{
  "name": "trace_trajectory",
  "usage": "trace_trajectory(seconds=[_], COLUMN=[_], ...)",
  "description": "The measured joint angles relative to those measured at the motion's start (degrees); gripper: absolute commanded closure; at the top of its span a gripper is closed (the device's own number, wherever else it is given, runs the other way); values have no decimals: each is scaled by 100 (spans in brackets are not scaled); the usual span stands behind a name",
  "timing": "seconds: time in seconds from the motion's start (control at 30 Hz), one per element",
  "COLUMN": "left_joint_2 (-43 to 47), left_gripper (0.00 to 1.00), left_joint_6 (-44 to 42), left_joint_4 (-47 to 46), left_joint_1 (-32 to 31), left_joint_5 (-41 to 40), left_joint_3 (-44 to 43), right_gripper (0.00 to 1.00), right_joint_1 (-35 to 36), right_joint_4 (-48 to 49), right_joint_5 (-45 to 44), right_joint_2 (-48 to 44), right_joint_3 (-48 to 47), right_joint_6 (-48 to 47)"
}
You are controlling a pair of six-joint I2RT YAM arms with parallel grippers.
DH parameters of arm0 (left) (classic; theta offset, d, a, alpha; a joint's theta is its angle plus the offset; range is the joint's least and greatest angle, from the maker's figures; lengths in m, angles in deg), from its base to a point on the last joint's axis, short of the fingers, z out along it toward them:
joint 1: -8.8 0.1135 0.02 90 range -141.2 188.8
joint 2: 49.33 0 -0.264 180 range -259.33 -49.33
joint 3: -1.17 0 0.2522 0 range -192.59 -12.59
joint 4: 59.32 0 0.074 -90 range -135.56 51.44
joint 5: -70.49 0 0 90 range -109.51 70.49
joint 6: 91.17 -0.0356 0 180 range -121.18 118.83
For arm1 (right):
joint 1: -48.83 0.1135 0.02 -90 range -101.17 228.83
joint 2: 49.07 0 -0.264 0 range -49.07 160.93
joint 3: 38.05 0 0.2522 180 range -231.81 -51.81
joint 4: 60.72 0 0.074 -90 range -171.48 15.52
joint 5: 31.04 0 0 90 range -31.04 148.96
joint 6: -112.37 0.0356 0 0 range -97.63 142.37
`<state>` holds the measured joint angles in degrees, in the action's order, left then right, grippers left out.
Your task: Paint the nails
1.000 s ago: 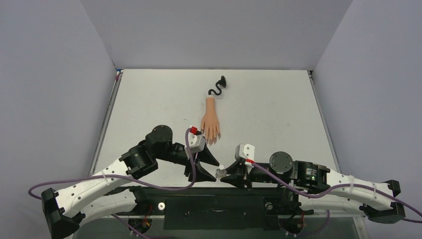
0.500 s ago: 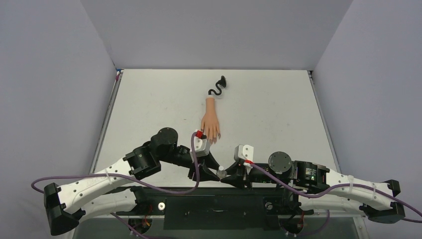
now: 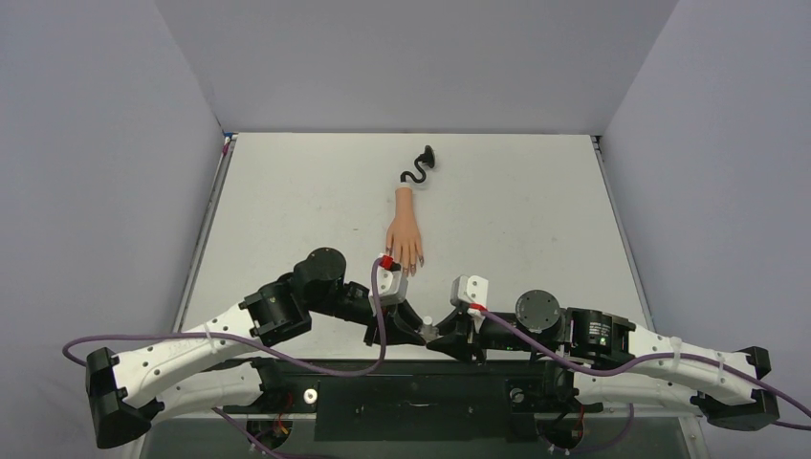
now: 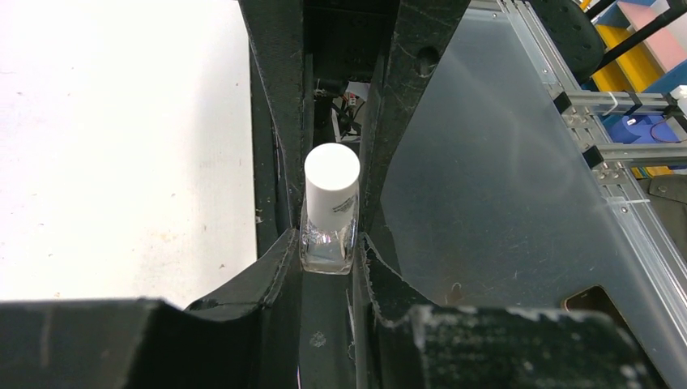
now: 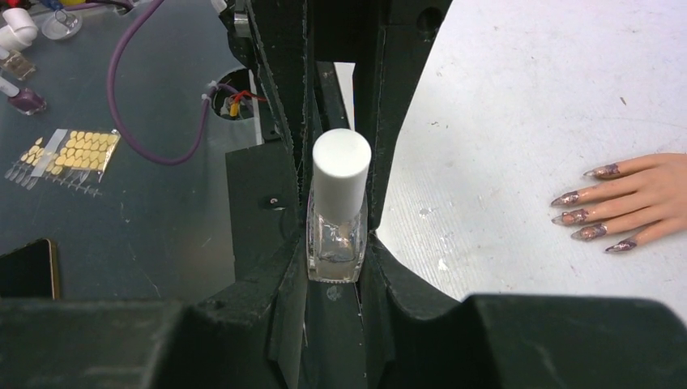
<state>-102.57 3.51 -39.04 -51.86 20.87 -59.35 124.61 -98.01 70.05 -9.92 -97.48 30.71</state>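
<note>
Tightly: left fingers [image 4: 269, 274], right fingers [image 5: 274, 279] clamp bottle [image 5: 336, 235] at table [image 3: 536, 220] edge.

One clear glass polish bottle [image 5: 339, 215], white cylindrical cap, at white tabletop [image 5: 502, 105] edge; to bottle's left in right wrist view, on dark surface: yellow nail-tip sheet [image 5: 69, 154], black phone [image 5: 28, 269], small purple-filled bottle [image 5: 24, 99].

One mannequin hand [image 3: 405, 241], five dark nails [image 5: 567, 198], one polish bottle [image 5: 336, 239], one white cap [image 5: 341, 162], two arms [image 3: 191, 346], two tools, left tool [image 4: 330, 247] and right tool [image 5: 336, 263], one surface [image 3: 526, 210]
</note>
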Motion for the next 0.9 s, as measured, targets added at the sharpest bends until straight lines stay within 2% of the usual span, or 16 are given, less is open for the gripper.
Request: trace_trajectory(seconds=[0.23,0.3,0.7,0.9], left_joint_2=[63,114,479,535], left_gripper=[100,100,100,100], left_joint_6=[61,68,247,444], left_joint_4=[-24,-22,-321,-667], left_joint_1=[-28,-37,-37,-37], left_joint_5=[-289,-398,-951,-1150], left_joint_3=[0,0,0,55], right_gripper=[45,40,38,44], right_joint_1=[0,0,0,0], right_joint_4=[74,94,249,699], right_joint_5=[-267,-334,-516,-481], right_joint_2=[-125,-168,-503,-811], right_joint_3=[0,0,-72,-72], right_joint_6=[22,9,142,295])
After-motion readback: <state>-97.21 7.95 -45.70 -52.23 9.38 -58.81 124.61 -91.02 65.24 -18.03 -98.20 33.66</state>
